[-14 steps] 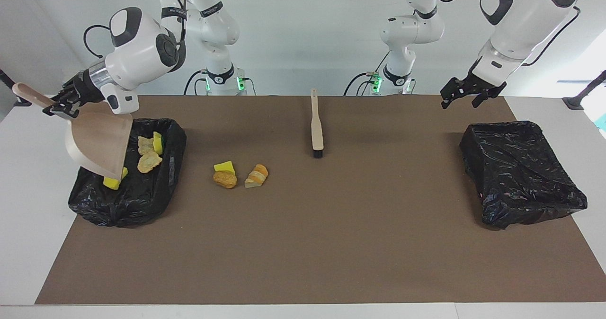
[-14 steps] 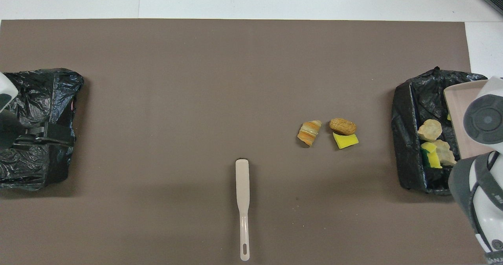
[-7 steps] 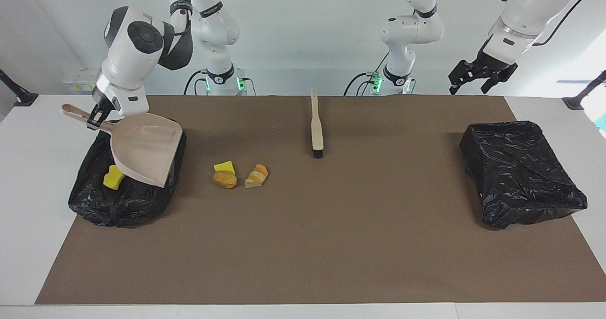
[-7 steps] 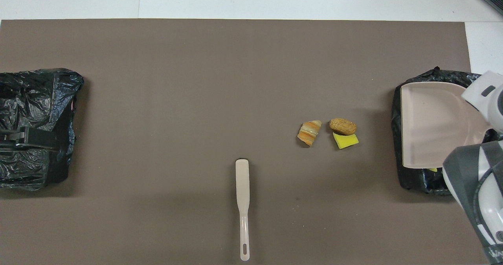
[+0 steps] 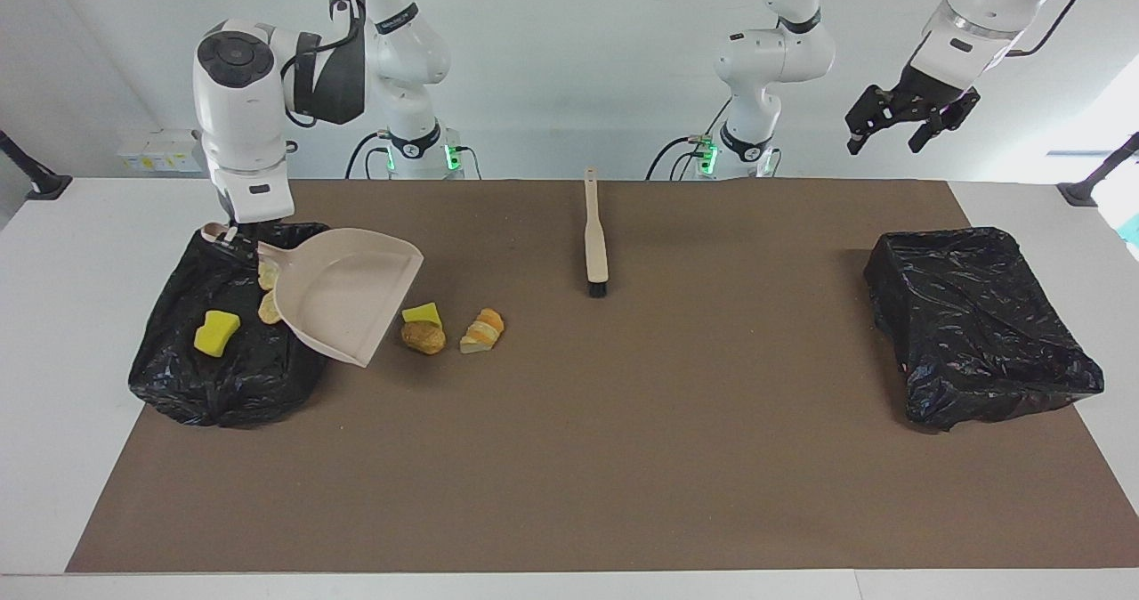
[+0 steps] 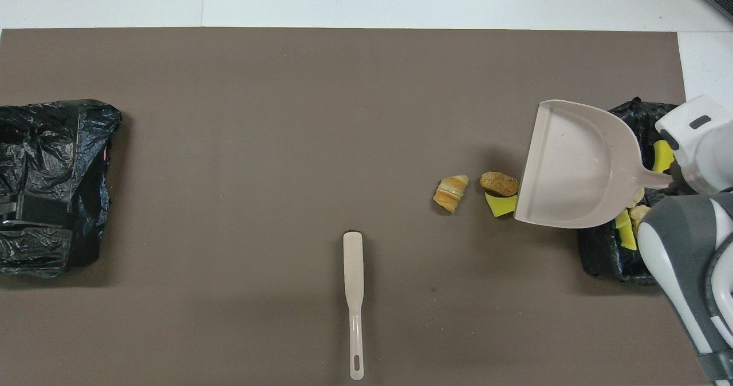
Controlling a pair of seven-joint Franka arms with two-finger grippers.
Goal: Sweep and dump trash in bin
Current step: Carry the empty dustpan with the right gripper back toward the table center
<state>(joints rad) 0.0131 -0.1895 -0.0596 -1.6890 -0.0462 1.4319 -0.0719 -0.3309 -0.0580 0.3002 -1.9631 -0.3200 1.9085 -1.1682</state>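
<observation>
White desk (image 5: 53, 333) carried a big brown rectangular mat (image 5: 569, 458); white wall (image 5: 569, 66) rose by the robot bases. Two black plastic-lined bins sat on the mat, one at the left arm's end (image 5: 979, 324), one at the right arm's end (image 5: 222, 377).

Beige plastic dustpan (image 5: 343, 293) was in the air, tilted, mouth toward the loose scraps, handle back over the right-end bin, long axis running along the desk's length. Right end effector (image 5: 233, 231) was clamped shut on the dustpan handle over that bin. Left end effector (image 5: 908, 119) hung high over the desk's left-arm end, fingers spread wide, holding nothing; that arm waited.

Beige long-handled brush (image 5: 594, 235) lay mid-desk, dark bristles away from the robots, long axis running toward and away from the robots.

Trash: a yellow sponge chunk (image 5: 216, 332) and pale beige lumps (image 5: 267, 293) lay in the right-end bin, partly hidden by the dustpan. On the mat just beside the dustpan's mouth: a yellow sponge wedge (image 5: 423, 314), touching a brown bread lump (image 5: 423, 337), and a striped orange bread piece (image 5: 483, 330) close by.
</observation>
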